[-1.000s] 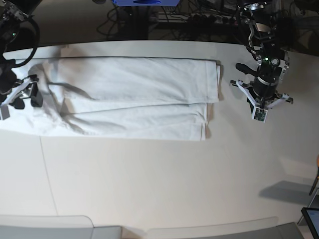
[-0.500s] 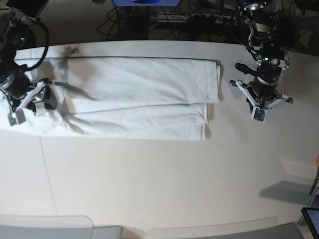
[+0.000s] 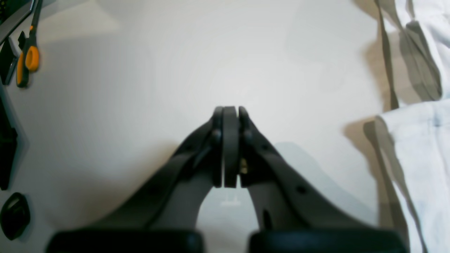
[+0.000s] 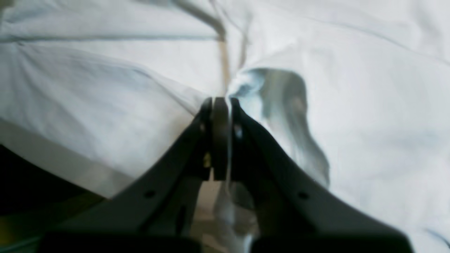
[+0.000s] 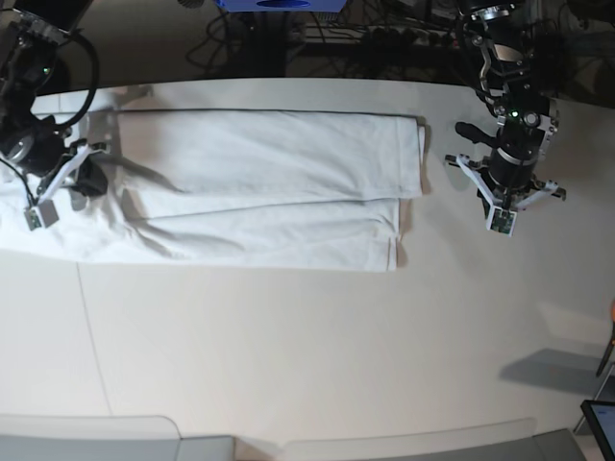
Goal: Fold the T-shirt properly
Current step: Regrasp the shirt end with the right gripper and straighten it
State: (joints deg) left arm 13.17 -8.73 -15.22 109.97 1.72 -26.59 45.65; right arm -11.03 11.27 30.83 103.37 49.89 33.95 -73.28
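Observation:
The white T-shirt (image 5: pixel 269 192) lies flat in a long folded band across the back half of the table. At its left end my right gripper (image 5: pixel 86 179) is shut on a pinch of the fabric. The right wrist view shows that gripper (image 4: pixel 221 102) with a raised ridge of T-shirt (image 4: pixel 334 70) squeezed between its jaws. My left gripper (image 5: pixel 504 197) hovers over bare tabletop, to the right of the shirt's hem end. In the left wrist view this gripper (image 3: pixel 230 109) is shut with nothing in it, and the T-shirt (image 3: pixel 418 147) is at the right edge.
Orange-handled scissors (image 3: pixel 26 59) and dark objects lie at the left edge of the left wrist view. Cables run behind the table's back edge (image 5: pixel 288 82). Grey chair backs (image 5: pixel 86 437) stand along the front, and a tablet (image 5: pixel 601 423) shows at bottom right.
My right gripper has moved a little to the right over the shirt's left end and closed from open onto the fabric. The left arm has stayed still.

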